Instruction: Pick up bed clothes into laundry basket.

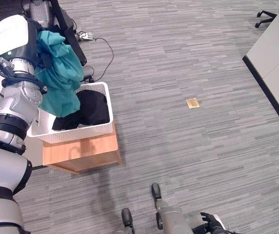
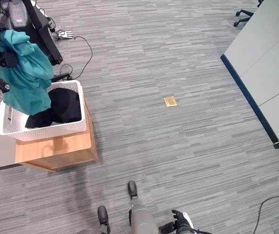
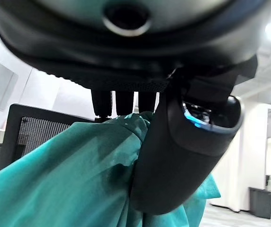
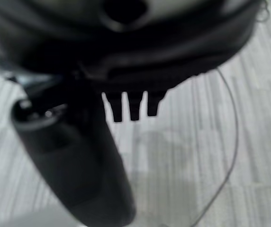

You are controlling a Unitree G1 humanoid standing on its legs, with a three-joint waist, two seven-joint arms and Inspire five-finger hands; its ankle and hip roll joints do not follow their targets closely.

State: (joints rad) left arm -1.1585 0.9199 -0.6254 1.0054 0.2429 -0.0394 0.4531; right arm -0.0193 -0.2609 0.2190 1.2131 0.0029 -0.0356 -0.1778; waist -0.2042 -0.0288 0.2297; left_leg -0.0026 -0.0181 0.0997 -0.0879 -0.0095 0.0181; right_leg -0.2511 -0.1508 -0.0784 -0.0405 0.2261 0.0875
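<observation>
Here the white laundry basket [image 1: 103, 127] is sitting on a wooden stand [image 1: 83, 151] with black clothes [image 1: 88, 109] inside. Above it, a teal garment [image 1: 61, 73] is hanging, pinched between the thumb and curled fingers of the left hand [image 3: 173, 151]. The right hand [image 4: 78, 156] is hanging low over the carpet, holding nothing, fingers open.

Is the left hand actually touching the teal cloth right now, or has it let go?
Touching. The left wrist view shows the left hand with fingers and thumb pinched on the teal cloth, which hangs over the laundry basket.
</observation>
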